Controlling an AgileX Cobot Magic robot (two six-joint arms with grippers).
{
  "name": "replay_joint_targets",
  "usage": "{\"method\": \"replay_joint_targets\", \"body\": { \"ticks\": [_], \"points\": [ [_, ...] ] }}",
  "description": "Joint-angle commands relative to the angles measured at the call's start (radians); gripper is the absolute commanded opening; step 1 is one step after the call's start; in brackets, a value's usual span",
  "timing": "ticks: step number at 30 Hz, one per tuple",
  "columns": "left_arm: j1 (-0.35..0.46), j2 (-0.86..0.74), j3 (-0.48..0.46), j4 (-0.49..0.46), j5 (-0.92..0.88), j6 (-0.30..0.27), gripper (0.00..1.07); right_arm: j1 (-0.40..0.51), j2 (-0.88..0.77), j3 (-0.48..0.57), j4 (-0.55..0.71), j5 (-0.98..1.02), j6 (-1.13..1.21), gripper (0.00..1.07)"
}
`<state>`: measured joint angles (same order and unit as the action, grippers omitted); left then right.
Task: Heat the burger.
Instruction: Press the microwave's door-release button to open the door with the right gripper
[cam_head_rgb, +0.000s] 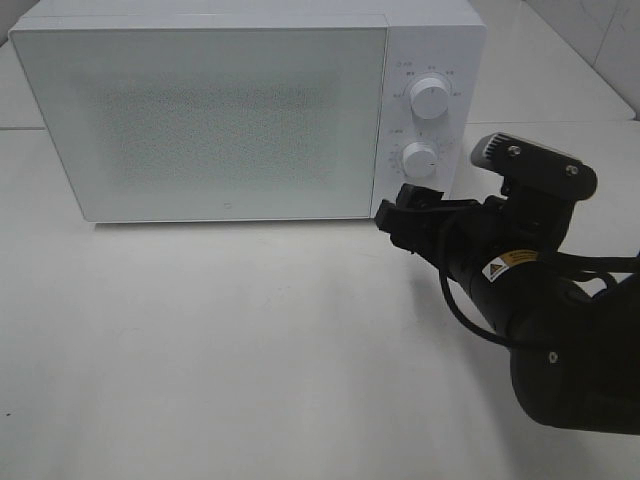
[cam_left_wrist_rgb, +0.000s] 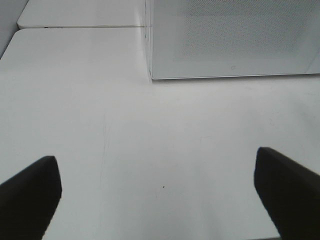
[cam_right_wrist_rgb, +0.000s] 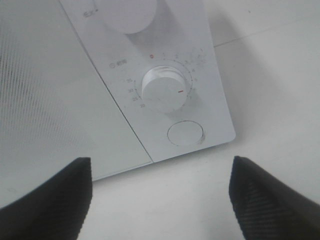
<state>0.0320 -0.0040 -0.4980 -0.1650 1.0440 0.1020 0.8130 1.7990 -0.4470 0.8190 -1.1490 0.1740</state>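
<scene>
Burger is out of sight in every view, so neither its place nor which way it points can be told. A white microwave (cam_head_rgb: 220, 120) fills the counter (cam_head_rgb: 250, 340) from 10 to 1 o'clock, its frosted door shut and the inside impossible to make out. The right pincer (cam_head_rgb: 400, 215), jaws wide and empty, points at the microwave's lower right corner, near the lower dial (cam_head_rgb: 420, 157). The left pincer (cam_left_wrist_rgb: 156, 160) hangs wide and empty over the counter; only its fingertips show.
</scene>
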Motion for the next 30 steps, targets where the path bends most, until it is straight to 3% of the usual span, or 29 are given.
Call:
{"method": "replay_joint_targets", "body": {
  "ticks": [1, 3, 7, 11, 12, 14, 15, 17, 18, 19, 30],
  "points": [
    [0.004, -0.022, 0.002, -0.003, -0.017, -0.008, 1.01, 0.005, -0.006, -0.007, -0.006, 0.014, 0.425, 0.70],
    [0.004, -0.022, 0.002, -0.003, -0.017, -0.008, 1.01, 0.005, -0.006, -0.007, -0.007, 0.014, 0.497, 0.66],
    [0.004, -0.022, 0.002, -0.003, -0.017, -0.008, 1.01, 0.005, -0.006, -0.007, -0.007, 0.014, 0.881, 0.55],
    [0.004, -0.022, 0.002, -0.003, -0.017, -0.008, 1.01, 0.005, -0.006, -0.007, -0.006, 0.014, 1.055, 0.45],
    [0.004, -0.022, 0.002, -0.003, -0.017, -0.008, 1.01, 0.005, -0.006, -0.007, -0.006, 0.014, 1.118, 0.36],
    [0.004, -0.022, 0.002, -0.003, -0.017, -0.008, 1.01, 0.005, -0.006, -0.007, -0.005, 0.014, 1.139, 0.30],
    [0.004, -0.022, 0.002, -0.003, -0.017, -0.008, 1.01, 0.005, -0.006, -0.007, -0.003, 0.019, 1.172, 0.20],
    [0.004, -0.022, 0.002, -0.003, -0.017, -0.008, 1.01, 0.005, -0.006, -0.007, -0.003, 0.027, 1.187, 0.14],
    [0.004, -0.022, 0.002, -0.003, -0.017, -0.008, 1.01, 0.001, -0.006, -0.007, 0.002, 0.046, 1.209, 0.04],
    [0.004, -0.022, 0.002, -0.003, -0.017, -0.008, 1.01, 0.001, -0.006, -0.007, 0.002, 0.058, 1.213, 0.00],
    [0.004, -0.022, 0.002, -0.003, -0.017, -0.008, 1.01, -0.032, 0.012, -0.017, -0.007, 0.144, 1.191, 0.00]
  ]
}}
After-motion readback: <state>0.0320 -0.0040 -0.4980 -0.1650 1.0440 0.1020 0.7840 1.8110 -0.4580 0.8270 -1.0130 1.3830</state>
